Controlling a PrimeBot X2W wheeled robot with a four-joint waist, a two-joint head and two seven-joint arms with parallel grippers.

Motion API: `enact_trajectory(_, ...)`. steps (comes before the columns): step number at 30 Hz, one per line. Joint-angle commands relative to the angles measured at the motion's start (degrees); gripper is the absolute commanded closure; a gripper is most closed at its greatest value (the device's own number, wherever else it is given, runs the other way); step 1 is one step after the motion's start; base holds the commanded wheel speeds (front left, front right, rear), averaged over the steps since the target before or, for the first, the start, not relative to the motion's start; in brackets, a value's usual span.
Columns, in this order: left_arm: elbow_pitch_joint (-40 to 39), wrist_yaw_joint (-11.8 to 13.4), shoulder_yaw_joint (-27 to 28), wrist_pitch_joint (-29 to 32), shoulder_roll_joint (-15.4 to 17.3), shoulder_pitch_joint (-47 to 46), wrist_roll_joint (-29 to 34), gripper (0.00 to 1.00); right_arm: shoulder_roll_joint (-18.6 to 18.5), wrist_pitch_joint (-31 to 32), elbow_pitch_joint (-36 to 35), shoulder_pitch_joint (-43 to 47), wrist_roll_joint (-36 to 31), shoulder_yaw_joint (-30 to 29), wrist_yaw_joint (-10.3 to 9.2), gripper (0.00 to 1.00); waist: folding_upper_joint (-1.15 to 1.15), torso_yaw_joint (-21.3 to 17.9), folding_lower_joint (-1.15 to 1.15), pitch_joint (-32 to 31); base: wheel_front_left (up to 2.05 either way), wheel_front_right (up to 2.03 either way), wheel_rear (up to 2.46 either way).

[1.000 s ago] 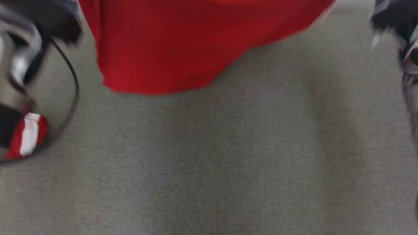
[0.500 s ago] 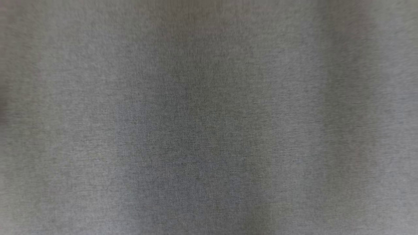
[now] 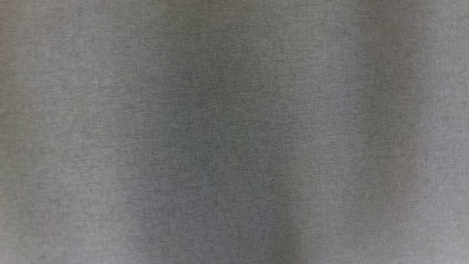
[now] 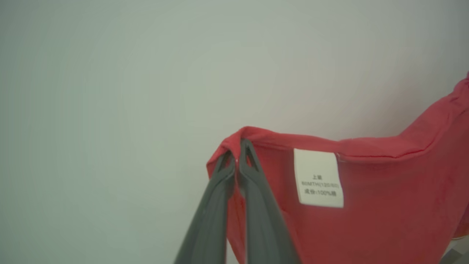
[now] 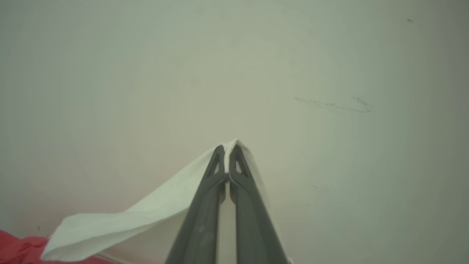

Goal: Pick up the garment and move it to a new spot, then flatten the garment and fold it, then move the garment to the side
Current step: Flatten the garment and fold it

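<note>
Garment [image 4: 384, 220], partly out of frame, corner inside tight left pincer [image 4: 237, 159].

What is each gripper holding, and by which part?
Left gripper pinches the red garment at its hemmed edge, near the white label. Right gripper pinches a white strip of cloth at its tip.

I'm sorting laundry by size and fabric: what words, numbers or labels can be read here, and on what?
"上装": top line of the white tag inside the red garment, slightly soft.
"80MTH(120/60)": middle line, same tag; digits blurred, uncertain.
"成份:100%棉": bottom line, same tag.
Scuff marks on the pale wall: not writing.
</note>
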Motion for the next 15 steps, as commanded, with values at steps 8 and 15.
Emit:
enact_trajectory(8, 0.93, 0.14, -5.2, -2.99, 0.76, 1.49, -5.24, 1.0, -0.39, -3.65, 3.15, 2.09, 3.13, 1.3, -0.14, 1.0, -0.01, -0.95, 0.0, 0.45, 0.0, 0.0, 0.0)
enact_trajectory(15, -1.53, 0.14, -8.04, -7.81, 1.43, 8.26, -9.02, 1.0, 0.16, -6.37, 1.0, 10.89, 8.17, 3.26, -0.14, 1.0, -0.01, -1.95, 0.0, -2.88, 0.0, 0.0, 0.0)
